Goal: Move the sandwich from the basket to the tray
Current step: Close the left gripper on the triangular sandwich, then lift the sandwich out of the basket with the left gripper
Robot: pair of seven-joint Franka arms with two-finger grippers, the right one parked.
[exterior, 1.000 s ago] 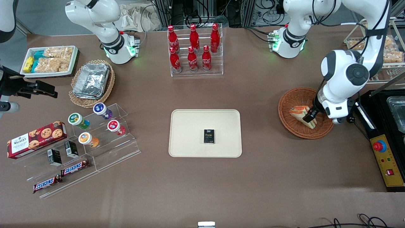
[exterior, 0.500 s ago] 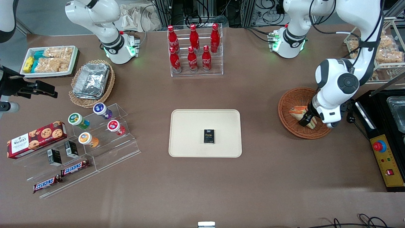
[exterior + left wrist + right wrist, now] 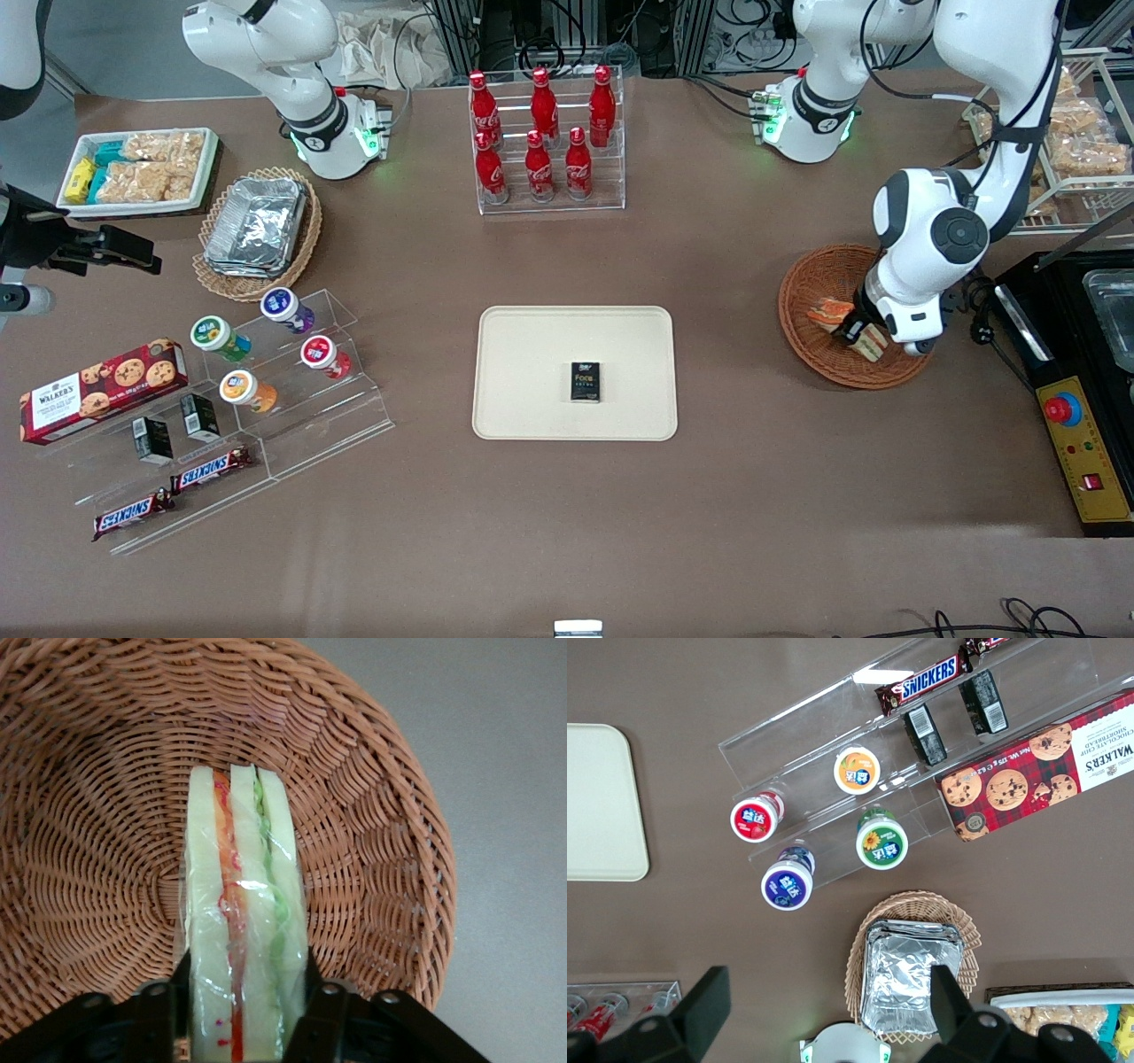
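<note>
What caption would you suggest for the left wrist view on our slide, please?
Gripper clasping the wrapped sandwich inside the wicker basket.

A corner of the cream tray [image 3: 598,802] shows at the edge. A clear acrylic stepped stand [image 3: 859,753] carries a Snickers bar [image 3: 920,684], two small black boxes [image 3: 926,734] and four round lidded cups: orange [image 3: 856,770], red [image 3: 754,819], green [image 3: 881,842] and purple [image 3: 785,888]. Beside it lies a red Walkers cookie box [image 3: 1041,771]. A tan wicker basket [image 3: 914,970] holds stacked foil trays [image 3: 910,985]. Dark shapes, probably the parked arm's fingers, frame the basket
</note>
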